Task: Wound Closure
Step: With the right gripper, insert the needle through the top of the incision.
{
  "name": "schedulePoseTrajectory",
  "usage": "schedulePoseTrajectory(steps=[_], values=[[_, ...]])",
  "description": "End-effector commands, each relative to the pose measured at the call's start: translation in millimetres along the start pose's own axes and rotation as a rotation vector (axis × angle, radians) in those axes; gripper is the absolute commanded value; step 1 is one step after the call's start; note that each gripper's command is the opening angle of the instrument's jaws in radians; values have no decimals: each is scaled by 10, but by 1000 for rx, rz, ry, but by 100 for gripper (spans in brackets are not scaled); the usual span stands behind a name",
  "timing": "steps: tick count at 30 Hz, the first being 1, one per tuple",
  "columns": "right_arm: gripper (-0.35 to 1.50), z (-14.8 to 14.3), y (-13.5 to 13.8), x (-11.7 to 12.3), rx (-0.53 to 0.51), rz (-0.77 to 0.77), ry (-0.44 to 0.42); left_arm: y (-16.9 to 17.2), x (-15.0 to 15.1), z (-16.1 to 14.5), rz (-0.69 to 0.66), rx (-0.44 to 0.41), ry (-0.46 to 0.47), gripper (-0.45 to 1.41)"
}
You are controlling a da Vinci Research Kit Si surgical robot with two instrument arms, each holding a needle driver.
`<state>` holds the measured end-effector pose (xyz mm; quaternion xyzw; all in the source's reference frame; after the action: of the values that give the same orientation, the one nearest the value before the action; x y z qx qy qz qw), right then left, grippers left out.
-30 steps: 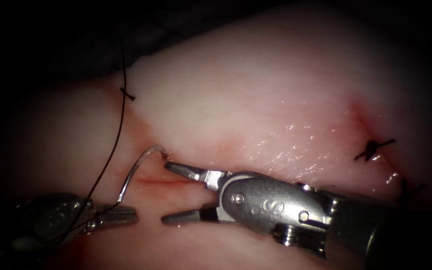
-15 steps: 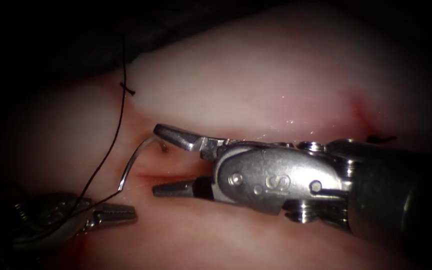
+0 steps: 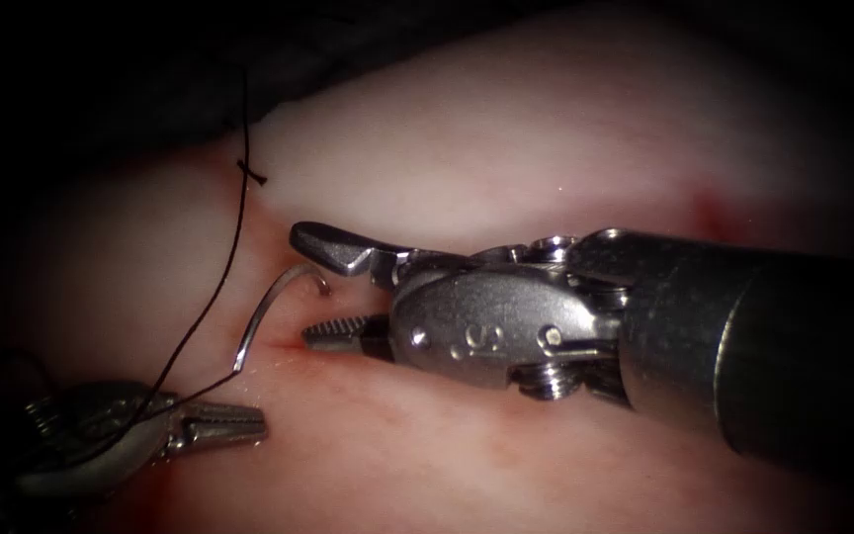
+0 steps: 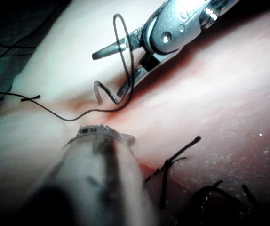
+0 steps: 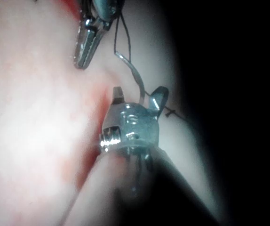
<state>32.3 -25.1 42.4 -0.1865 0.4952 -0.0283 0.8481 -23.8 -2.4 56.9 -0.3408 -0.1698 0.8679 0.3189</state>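
Note:
The curved needle [image 3: 261,318] stands in the tissue [image 3: 506,148], its front end sunk in just above the red cut line [image 3: 284,346] and its tail free in the air. My right tool [image 3: 303,287] is open, one jaw above and one below the needle's front part, holding nothing. It shows the same way in the right wrist view [image 5: 138,92], with the needle [image 5: 135,75] rising between the jaws. Dark thread [image 3: 234,227] runs from the needle's tail across my left tool [image 3: 254,425], which is shut with nothing clearly in its jaws.
A tied stitch [image 3: 250,174] sits at the far end of the cut. More stitches with cut ends [image 4: 172,157] lie near the left tool [image 4: 121,137]. Red fluid [image 3: 150,494] stains the tissue by the left tool. The right shaft [image 3: 743,346] covers the right side.
The right tool has moved left and upward along the cut, and its open jaws have narrowed to straddle the needle's front end. The needle and left tool have barely shifted.

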Motion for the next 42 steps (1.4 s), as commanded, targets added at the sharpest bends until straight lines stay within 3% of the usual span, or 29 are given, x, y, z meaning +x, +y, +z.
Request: schedulePoseTrajectory(steps=[1,5,8,10,13,14,18,20,21,23,24,25,26,27,35,41,42], values=[[123,19,0,6,-3,-6,12,-6,6,5,2,2,3,-45],[123,29,-11,11,-13,-51,15,-6,6,5,2,2,3,-45],[113,39,-14,10,-17,-72,11,-6,6,5,3,2,0,-43],[37,40,-11,6,-30,-92,12,-6,5,4,3,1,0,-43],[-16,41,-7,4,-34,-118,8,-6,5,3,4,0,0,-43],[-26,42,-6,3,-34,-123,7,-6,4,3,4,-1,0,-43],[-16,47,-4,0,-40,-145,0,-6,5,3,4,0,0,-43],[9,51,-5,-3,-45,-147,-3,-6,4,3,4,0,0,-43],[44,52,-6,-5,-43,-148,-5,-6,4,3,4,0,0,-43],[69,53,-6,-6,-43,-150,-6,-6,4,3,4,0,0,-43],[64,53,-7,-7,-43,-151,-6,-6,4,3,4,0,0,-43],[37,52,-8,-7,-38,-153,-7,-6,4,3,5,-1,-3,-43],[-10,51,-9,-8,-20,-157,-11,-6,4,3,5,-1,-3,-43],[-35,50,-11,-8,0,-162,-16,-6,4,3,5,-1,-3,-43],[-35,46,-18,-15,35,-172,-22,-6,4,3,5,-1,-3,-43],[-35,38,-48,-33,46,-135,-18,-6,4,2,5,-2,-6,-43],[-35,34,-64,-42,56,-98,-21,-5,4,2,6,-2,-6,-43]])
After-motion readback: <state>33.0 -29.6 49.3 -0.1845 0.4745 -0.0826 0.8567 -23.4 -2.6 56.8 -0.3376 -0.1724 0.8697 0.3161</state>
